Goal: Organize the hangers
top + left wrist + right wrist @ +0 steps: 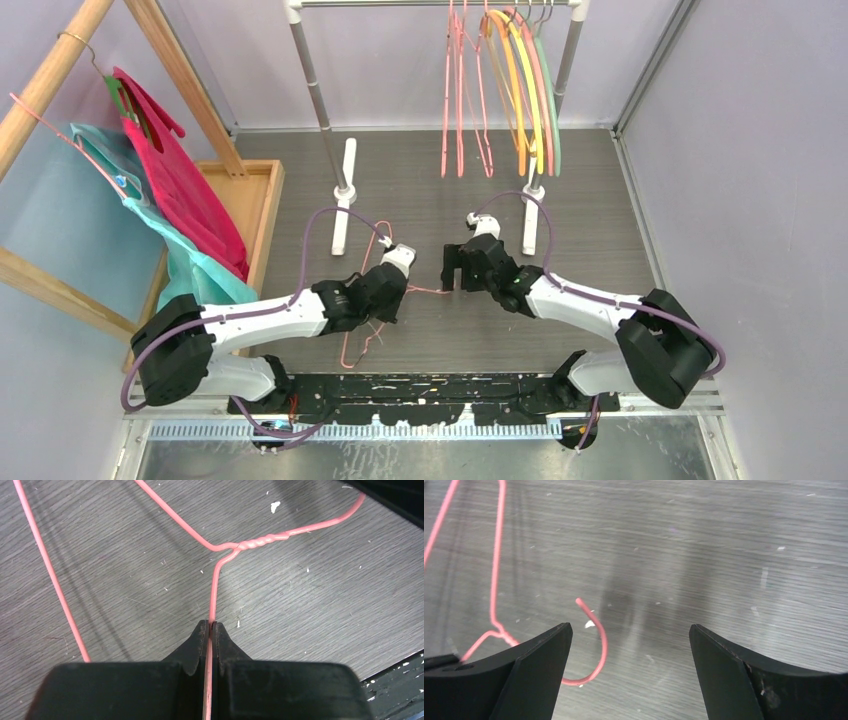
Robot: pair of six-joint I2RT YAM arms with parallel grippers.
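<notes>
A pink wire hanger (362,345) is held just above the dark table between the two arms. My left gripper (210,625) is shut on one of its wires just below the twisted neck (255,542); in the top view it (403,290) hangs over the hanger. The hook (596,645) curls above the table just inside the left finger (539,670) of my right gripper (630,630), which stands wide open and touches nothing. At the back, several pink wire hangers (462,100) and thicker orange, yellow, pink and green ones (532,95) hang on a metal rail.
The rail's posts stand on white feet (345,195) behind the arms. At the left a wooden frame (60,60) carries hangers with a magenta garment (180,190) and a teal one (185,255), over a wooden tray (262,215). Pale walls close the sides.
</notes>
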